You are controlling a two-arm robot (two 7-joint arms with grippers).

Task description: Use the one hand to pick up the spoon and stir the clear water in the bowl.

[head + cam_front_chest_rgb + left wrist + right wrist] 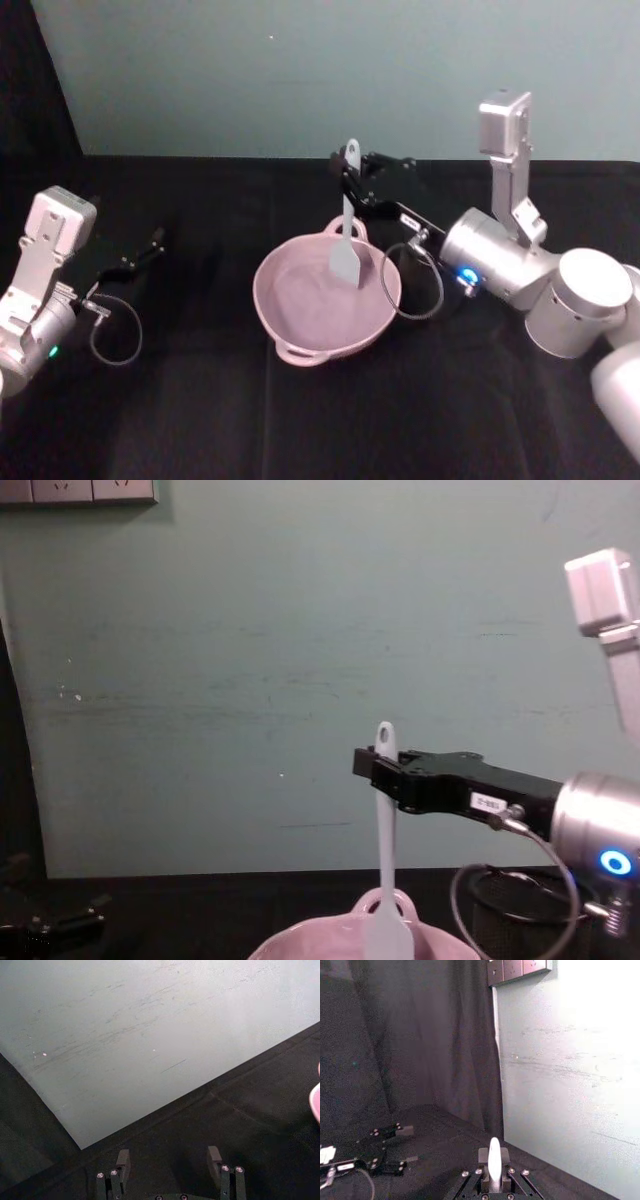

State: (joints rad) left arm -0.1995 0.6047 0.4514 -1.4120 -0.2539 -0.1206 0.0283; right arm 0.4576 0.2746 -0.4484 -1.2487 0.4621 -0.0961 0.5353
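Spoon (347, 225) hangs upright, pinched near its top by my right gripper (352, 182), blade down in the bowl (262, 300). My left gripper (167, 1157) sits wide at left.

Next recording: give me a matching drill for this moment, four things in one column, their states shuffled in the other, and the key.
Things
1. spoon
2. bowl
3. right gripper
4. left gripper

States
A. open, at the left, holding nothing
B. pink, sitting mid-table on the black cloth
C. shut near the top of a slim white handle
D. upright, blade pointing down into the bowl

Pairs: 1-D, 2-B, 3-C, 4-A
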